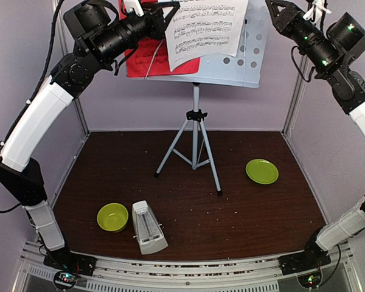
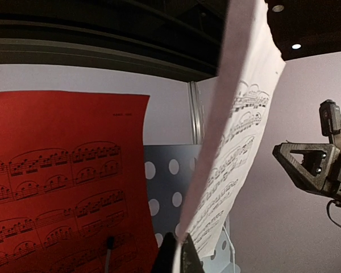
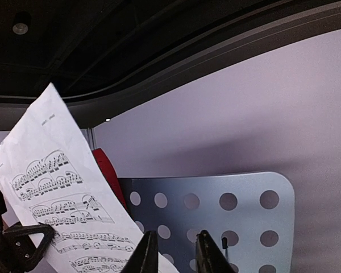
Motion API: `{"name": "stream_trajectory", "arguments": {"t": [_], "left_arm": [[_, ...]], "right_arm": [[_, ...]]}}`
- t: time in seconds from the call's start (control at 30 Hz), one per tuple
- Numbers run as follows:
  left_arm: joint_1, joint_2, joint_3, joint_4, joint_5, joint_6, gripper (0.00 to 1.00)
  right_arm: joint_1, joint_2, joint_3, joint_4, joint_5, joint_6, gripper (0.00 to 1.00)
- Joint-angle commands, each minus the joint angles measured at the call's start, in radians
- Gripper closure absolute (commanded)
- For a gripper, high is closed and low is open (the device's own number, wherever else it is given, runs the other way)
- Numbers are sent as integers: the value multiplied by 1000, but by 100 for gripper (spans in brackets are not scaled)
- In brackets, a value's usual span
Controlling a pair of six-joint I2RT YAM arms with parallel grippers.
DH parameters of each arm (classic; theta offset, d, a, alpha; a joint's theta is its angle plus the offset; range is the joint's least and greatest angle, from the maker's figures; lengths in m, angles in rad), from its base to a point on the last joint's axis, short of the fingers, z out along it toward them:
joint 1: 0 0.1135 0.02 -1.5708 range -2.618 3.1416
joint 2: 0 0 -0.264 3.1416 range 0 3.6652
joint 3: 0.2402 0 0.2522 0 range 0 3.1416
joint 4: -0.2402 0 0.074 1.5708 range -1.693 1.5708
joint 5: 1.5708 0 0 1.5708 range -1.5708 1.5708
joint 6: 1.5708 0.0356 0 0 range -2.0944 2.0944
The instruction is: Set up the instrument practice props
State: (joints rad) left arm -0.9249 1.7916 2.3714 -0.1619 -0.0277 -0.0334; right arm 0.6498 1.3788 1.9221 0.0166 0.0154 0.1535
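The left pincer [image 2: 178, 251], pressed together, pinches the white printed music sheet [image 1: 207, 27] at the pale perforated tripod music stand [image 1: 231, 73], beside the red printed sheet [image 1: 140, 58]. The right pincer [image 3: 176, 242] is slightly spread, empty. The small white pyramid metronome [image 1: 148, 228] rests on the dark surface [image 1: 261, 213].

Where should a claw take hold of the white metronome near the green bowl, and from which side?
Across its two long sides, near mid-body, coming straight down. The metronome seems to lie flat on the table, narrow end away from the arm bases, leaving both sides exposed. The green bowl sits close on its left, so that finger has little room.
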Motion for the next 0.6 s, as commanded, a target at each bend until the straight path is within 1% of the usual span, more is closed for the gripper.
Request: {"name": "stream_trajectory", "arguments": {"t": [0.0, 0.07, 0.17, 0.33, 0.43, 0.57], "left_arm": [[12, 17, 47, -11, -76, 31, 100], [13, 21, 63, -38, -86, 50, 100], [14, 22, 68, -62, -81, 39, 100], [13, 23, 56, -69, -86, 8, 100], [14, 33, 63, -51, -120, 11, 100], [14, 43, 66, -46, -118, 23, 100]], "right_arm": [[-9, 47, 74, -108, 130, -10, 76], [-17, 65, 101, -151, 135, 19, 74], [-19, 95, 135, -228, 148, 79, 70], [-28, 123, 138, -338, 135, 166, 69], [-29, 133, 138, -382, 115, 184, 70], [-30, 144, 138, -407, 115, 190, 68]]}}
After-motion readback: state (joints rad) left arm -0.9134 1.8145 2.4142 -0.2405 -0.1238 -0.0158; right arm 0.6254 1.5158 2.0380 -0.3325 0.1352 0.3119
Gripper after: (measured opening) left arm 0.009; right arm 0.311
